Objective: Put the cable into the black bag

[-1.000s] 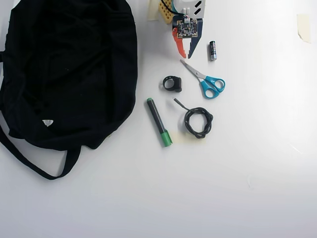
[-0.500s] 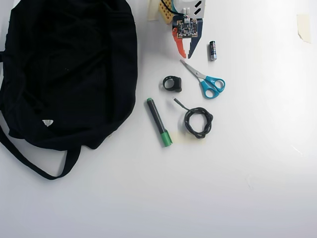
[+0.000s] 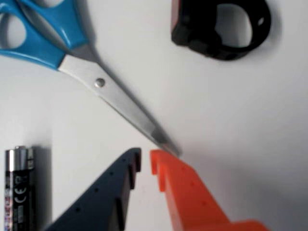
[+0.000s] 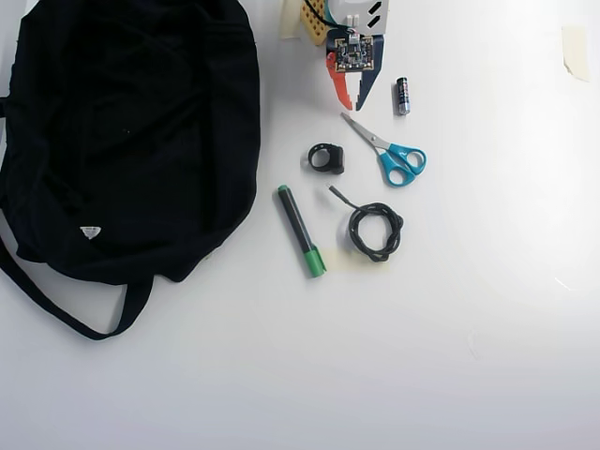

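Nothing done yet: cable lying centre of overhead frame, well apart from bag at left. Tool nearly closed, empty, top centre.

One black bag, cable, marker, scissors, battery, ring-shaped piece.

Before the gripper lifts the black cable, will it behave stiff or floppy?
Probably floppy: the cable is thin and twisted into a loose coil, so it may sag or partly unwind. Its short free end could dangle and snag. It looks light, so the gripper should carry it easily.
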`<action>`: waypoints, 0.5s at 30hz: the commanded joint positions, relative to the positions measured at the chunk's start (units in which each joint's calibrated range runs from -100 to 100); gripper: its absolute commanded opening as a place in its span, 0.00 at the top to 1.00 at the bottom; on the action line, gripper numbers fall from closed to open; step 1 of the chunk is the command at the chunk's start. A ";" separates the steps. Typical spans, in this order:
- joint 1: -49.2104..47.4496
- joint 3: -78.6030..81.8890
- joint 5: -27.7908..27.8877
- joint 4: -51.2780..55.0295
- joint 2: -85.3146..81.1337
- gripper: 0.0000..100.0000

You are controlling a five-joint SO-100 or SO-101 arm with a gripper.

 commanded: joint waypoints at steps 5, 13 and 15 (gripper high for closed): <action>-0.27 1.09 0.28 -0.01 -0.33 0.98; -0.27 1.09 0.22 -0.01 -0.50 0.98; -0.27 1.09 0.28 -0.01 -0.50 0.98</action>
